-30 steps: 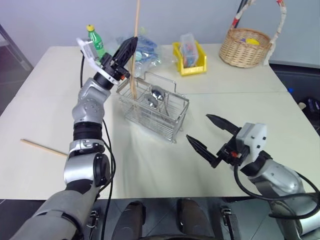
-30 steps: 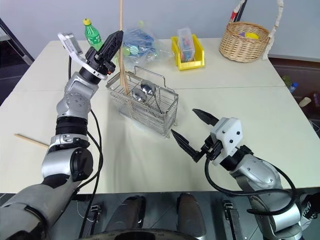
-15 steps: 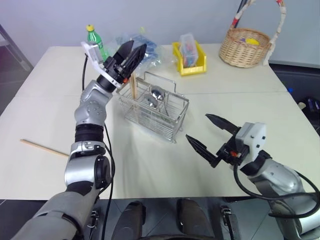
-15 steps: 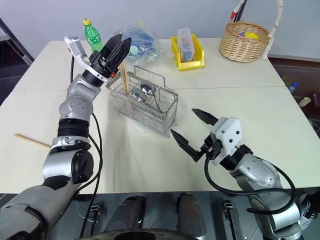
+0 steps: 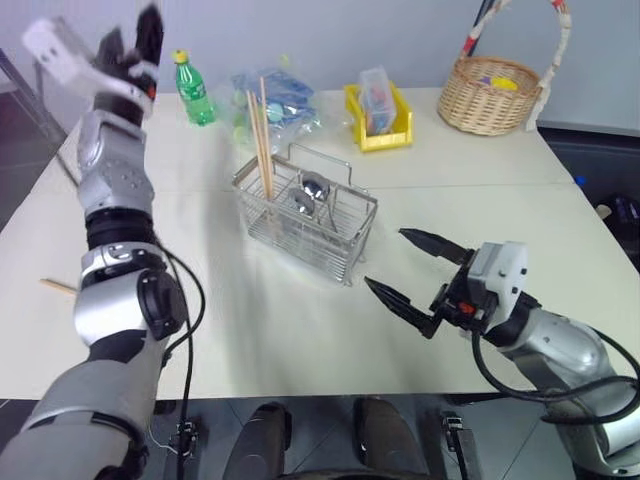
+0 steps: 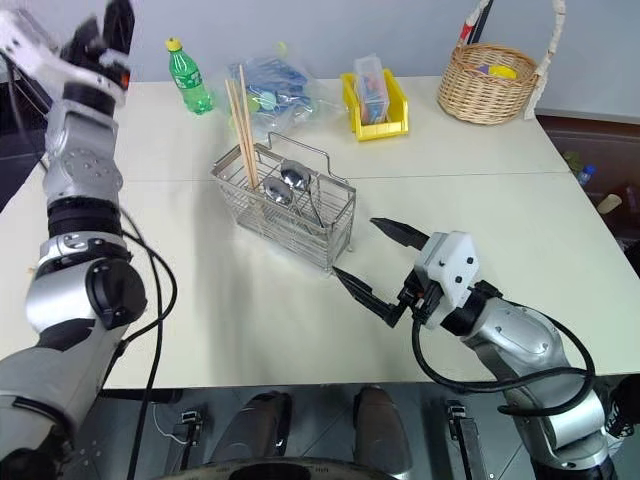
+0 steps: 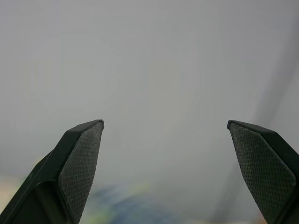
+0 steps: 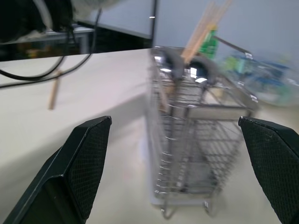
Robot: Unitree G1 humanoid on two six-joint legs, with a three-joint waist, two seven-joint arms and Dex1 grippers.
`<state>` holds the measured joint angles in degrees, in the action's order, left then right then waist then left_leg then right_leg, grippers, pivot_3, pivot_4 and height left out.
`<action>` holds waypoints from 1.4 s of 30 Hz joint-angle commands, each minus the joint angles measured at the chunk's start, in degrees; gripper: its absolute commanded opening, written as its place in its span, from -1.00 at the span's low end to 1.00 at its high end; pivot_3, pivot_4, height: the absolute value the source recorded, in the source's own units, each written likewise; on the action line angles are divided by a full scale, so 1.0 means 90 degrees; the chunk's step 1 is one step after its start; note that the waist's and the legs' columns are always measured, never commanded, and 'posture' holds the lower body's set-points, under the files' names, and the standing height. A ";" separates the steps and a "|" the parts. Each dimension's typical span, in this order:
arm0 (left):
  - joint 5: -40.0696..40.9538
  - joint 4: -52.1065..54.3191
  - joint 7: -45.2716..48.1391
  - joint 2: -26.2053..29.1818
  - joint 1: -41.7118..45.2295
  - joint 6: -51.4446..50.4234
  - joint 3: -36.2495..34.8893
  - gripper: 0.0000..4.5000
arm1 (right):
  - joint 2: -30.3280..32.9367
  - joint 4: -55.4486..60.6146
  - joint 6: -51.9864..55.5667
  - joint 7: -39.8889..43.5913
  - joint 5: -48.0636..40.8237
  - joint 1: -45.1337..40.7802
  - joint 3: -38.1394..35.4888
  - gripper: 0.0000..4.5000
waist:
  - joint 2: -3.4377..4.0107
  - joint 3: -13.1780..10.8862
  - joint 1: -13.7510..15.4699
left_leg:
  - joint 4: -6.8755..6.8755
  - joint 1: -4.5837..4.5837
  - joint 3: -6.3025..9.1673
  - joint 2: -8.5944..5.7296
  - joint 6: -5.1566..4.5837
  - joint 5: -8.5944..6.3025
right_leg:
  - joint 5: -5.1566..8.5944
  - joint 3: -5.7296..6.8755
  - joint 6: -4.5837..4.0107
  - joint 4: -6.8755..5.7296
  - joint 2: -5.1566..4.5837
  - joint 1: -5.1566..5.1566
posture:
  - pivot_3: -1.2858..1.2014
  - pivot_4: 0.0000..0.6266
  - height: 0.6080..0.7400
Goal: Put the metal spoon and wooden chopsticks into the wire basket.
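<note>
Lab or test room, staged tabletop.
Plain white table (image 5: 300, 330) against bare grey wall; assorted props: green bottle (image 5: 193, 88), yellow bin (image 5: 381, 122), wicker basket (image 5: 492, 95).

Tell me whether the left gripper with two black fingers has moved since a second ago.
Yes. The left gripper has swung away from the silver wire basket, leftward past the green bottle, and stands open, with wooden chopsticks standing in the basket.

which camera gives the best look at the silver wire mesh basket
The left eye view: the rectangular silver wire mesh basket shows whole from above, with pale wooden chopsticks standing in it. The right eye view shows the same. The right wrist view sees it blurred, side-on. The left wrist view faces away.
</note>
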<state>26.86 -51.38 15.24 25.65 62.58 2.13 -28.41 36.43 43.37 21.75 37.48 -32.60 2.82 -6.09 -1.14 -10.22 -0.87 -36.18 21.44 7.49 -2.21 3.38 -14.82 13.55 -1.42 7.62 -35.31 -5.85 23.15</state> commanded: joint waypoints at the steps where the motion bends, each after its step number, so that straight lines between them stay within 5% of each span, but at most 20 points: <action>1: -0.0392 0.0170 -0.1286 0.0282 -0.0439 0.0090 -0.0170 0.98 | 0.0300 -0.0004 -0.0166 0.0525 -0.0118 -0.0113 -0.0119 1.00 | -0.0009 -0.0006 0.0000 | 0.0000 0.0002 0.0000 0.0000 0.0000 0.0000 | 0.0000 0.0000 0.0000 0.0000 0.0000 0.0003 | 0.03 -0.52 1.00; 9: -0.1018 0.3925 -0.3874 -0.0148 -0.2903 -0.1951 -0.0175 0.98 | 0.0813 -0.0314 -0.0530 0.1514 -0.0132 -0.0321 -0.0100 1.00 | -0.0049 -0.0012 0.0086 | -0.0004 0.0010 0.0006 0.0001 0.0003 0.0000 | -0.0001 0.0001 -0.0002 -0.0004 -0.0002 0.0006 | 0.03 -0.52 1.00; 19: -0.1546 0.7197 -0.5782 -0.1175 -0.4023 -0.5232 -0.0284 0.98 | 0.0650 -0.0603 -0.0439 0.1570 -0.0313 -0.0408 -0.0080 1.00 | -0.0053 -0.0009 0.0170 | -0.0004 0.0005 0.0003 0.0000 0.0004 0.0000 | -0.0002 0.0001 -0.0003 0.0003 -0.0002 -0.0001 | 0.03 -0.52 1.00; 30: -0.1851 0.7911 -0.6666 -0.2456 -0.3470 -0.7093 -0.1040 0.98 | 0.0488 -0.0654 -0.0523 0.1468 -0.0160 -0.0271 -0.0030 1.00 | -0.0056 -0.0008 0.0158 | -0.0005 0.0005 0.0000 0.0000 0.0004 0.0000 | -0.0001 0.0001 -0.0003 0.0005 -0.0001 -0.0003 | 0.03 -0.52 1.00; 42: -0.1848 0.6959 -0.6533 -0.3129 -0.4039 -0.5945 -0.1741 0.98 | 0.0379 -0.0603 -0.0475 0.1289 -0.0023 -0.0200 -0.0016 1.00 | -0.0049 -0.0003 0.0175 | -0.0005 0.0005 -0.0002 0.0000 0.0005 -0.0001 | -0.0001 0.0001 -0.0004 0.0011 -0.0002 -0.0004 | 0.03 -0.52 1.00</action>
<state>10.03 13.63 -43.87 -2.01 27.26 -53.25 -42.60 40.24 36.80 18.25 49.38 -32.67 1.33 -5.91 -1.58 -10.25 0.70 -36.22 21.48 7.47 -2.22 3.42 -14.83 13.54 -1.41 7.59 -35.21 -5.86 23.11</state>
